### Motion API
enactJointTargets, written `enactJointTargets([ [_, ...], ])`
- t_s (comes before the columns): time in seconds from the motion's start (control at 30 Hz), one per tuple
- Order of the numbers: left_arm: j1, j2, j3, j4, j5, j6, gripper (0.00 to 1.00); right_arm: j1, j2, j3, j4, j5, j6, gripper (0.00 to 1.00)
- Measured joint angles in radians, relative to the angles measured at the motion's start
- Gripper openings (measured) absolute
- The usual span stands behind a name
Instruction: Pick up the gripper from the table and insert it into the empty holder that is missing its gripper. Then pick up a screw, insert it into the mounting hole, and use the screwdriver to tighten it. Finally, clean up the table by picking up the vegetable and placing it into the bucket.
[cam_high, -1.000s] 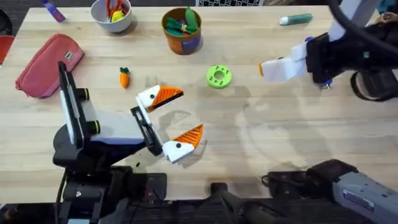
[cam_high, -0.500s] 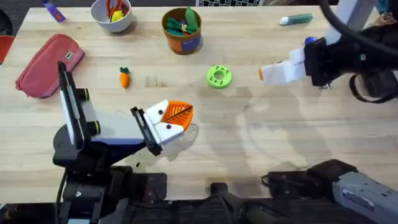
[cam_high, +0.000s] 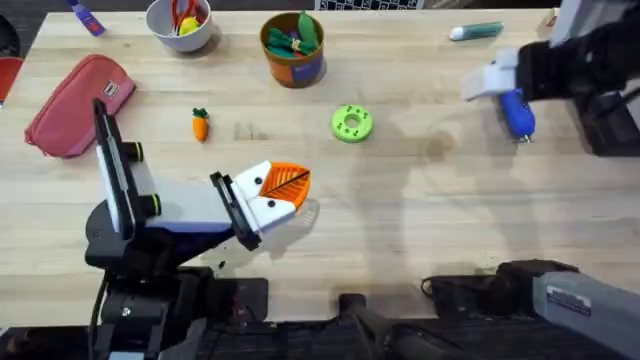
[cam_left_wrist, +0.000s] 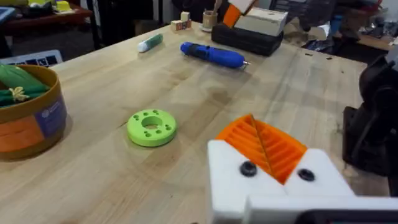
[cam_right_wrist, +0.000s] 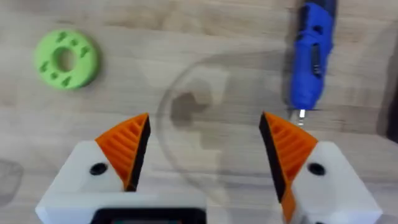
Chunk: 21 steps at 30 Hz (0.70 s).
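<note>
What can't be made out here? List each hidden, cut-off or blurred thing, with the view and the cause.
- Bucket: cut off by the left wrist view's edge.
- Screwdriver: its rear end cut off by the right wrist view's edge.
- White bowl: far rim cut off by the overhead view's edge.

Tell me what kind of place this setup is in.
Probably a robotics lab or workshop. A light wooden table carries practice props: a blue screwdriver, a toy carrot and a green disc. The left wrist view shows cluttered workbenches behind the table.
</note>
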Motion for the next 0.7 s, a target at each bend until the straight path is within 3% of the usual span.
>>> enactJointTargets([
  [0.33, 0.000, 0.000, 0.000, 0.000, 0.000, 0.000, 0.019, -0.225, 0.261, 0.169, 0.031, 0.004, -0.070, 0.991],
  [0.57, 0.000, 0.000, 0.000, 0.000, 0.000, 0.000, 0.019, -0.301, 0.480, 0.388, -0.025, 0.004, -0.121, 0.990],
  [0.7, 0.000, 0.000, 0.000, 0.000, 0.000, 0.000, 0.019, -0.320, 0.566, 0.441, -0.004, 0.005, -0.140, 0.990],
])
